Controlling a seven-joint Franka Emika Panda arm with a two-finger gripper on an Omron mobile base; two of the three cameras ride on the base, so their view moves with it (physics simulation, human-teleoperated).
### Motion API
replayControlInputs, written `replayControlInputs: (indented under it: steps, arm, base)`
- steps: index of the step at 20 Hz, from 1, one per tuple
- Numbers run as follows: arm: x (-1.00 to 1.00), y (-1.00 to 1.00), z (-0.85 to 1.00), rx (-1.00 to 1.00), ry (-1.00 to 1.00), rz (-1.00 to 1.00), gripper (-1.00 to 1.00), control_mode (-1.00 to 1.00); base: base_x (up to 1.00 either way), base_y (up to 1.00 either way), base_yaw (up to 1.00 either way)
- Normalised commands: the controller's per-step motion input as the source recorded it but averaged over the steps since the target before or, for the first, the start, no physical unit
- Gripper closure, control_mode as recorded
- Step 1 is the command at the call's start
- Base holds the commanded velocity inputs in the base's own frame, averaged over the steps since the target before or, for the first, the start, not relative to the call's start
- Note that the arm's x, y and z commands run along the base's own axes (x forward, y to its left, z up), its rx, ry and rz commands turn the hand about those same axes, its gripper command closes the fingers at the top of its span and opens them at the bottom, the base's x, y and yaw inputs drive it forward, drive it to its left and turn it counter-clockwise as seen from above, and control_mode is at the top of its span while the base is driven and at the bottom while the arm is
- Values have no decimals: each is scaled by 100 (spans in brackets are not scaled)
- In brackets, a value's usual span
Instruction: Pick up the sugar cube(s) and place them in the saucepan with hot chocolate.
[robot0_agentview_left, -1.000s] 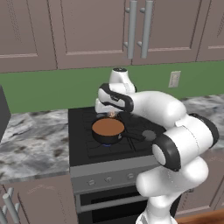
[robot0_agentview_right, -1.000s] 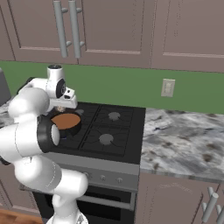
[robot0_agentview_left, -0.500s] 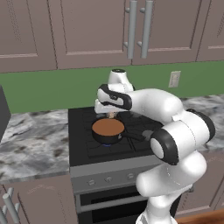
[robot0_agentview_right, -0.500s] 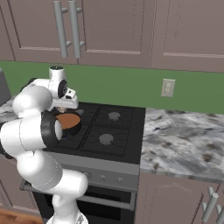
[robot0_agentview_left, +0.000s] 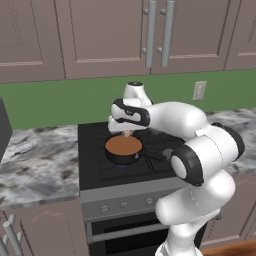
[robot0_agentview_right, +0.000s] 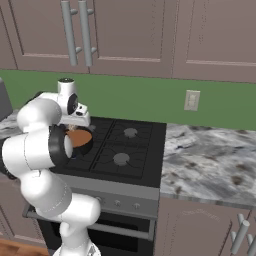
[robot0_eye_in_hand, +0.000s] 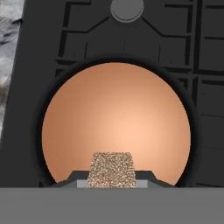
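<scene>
My gripper (robot0_eye_in_hand: 111, 177) is shut on the sugar cube (robot0_eye_in_hand: 111, 169), a speckled tan block pinched between the two dark fingertips (robot0_eye_in_hand: 65, 179). Directly beneath it lies the saucepan with hot chocolate (robot0_eye_in_hand: 116, 58), a round black pan with a flat orange-brown surface. In the left base view the gripper (robot0_agentview_left: 127, 133) hangs just above the far rim of the saucepan (robot0_agentview_left: 120, 157), which sits on the stove's front left burner with its straight handle pointing right. The cube (robot0_agentview_left: 128, 133) shows there as a pale speck under the hand. The right base view has the saucepan (robot0_agentview_right: 86, 145) partly behind my arm.
The black stove (robot0_agentview_left: 100, 170) has other bare burners (robot0_agentview_right: 121, 158) to the right and behind the pan. Marbled counters (robot0_agentview_left: 35, 160) flank it on both sides. Wall cabinets (robot0_agentview_left: 100, 35) hang above, and a wall outlet (robot0_agentview_right: 191, 100) sits on the green backsplash.
The hand has moved lower over the pan with the cube still gripped; the arm's elbow has shifted slightly.
</scene>
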Motion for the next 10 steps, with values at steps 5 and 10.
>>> replayControlInputs:
  steps: [5,10]
  arm:
    - [22,0,-25,0,4,0,100,-100]
    - [7,0,-14,0,4,0,100,-100]
  base:
    - [0,0,0]
    - [0,0,0]
